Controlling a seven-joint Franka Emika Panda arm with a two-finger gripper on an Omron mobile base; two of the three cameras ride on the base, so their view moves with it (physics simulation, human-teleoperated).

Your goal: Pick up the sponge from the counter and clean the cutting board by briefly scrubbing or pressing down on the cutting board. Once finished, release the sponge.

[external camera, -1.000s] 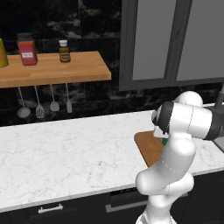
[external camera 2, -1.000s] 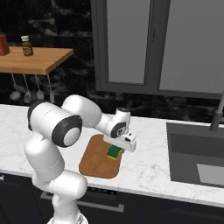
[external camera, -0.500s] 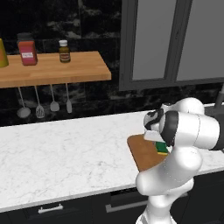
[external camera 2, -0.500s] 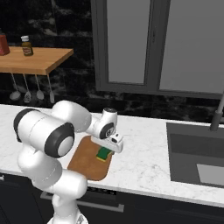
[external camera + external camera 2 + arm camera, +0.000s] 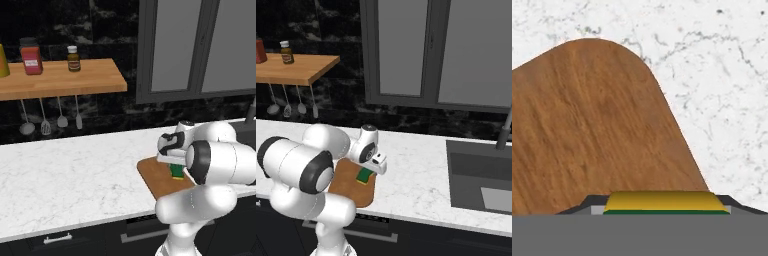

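The sponge (image 5: 177, 172), green on top with yellow foam below, rests on the brown cutting board (image 5: 156, 176) near the counter's (image 5: 75, 175) front edge. My gripper (image 5: 174, 167) comes down on it from above and is shut on it. From the right, the sponge (image 5: 364, 175) sits under the gripper (image 5: 368, 170) toward the right part of the cutting board (image 5: 345, 176). Looking along the hand, the yellow sponge (image 5: 662, 201) is clamped between the two dark fingertips (image 5: 586, 203), with the cutting board (image 5: 587, 125) and the counter (image 5: 722, 75) beyond.
A wooden wall shelf (image 5: 65, 80) with bottles hangs at the upper left, with utensils (image 5: 45, 120) dangling under it. A sink (image 5: 481, 185) with a faucet (image 5: 503, 132) lies to the right. Grey cabinet doors (image 5: 401, 50) are above.
The gripper has slid the sponge leftward along with the cutting board, and the arm's elbow has swung with it. The grip has stayed closed.
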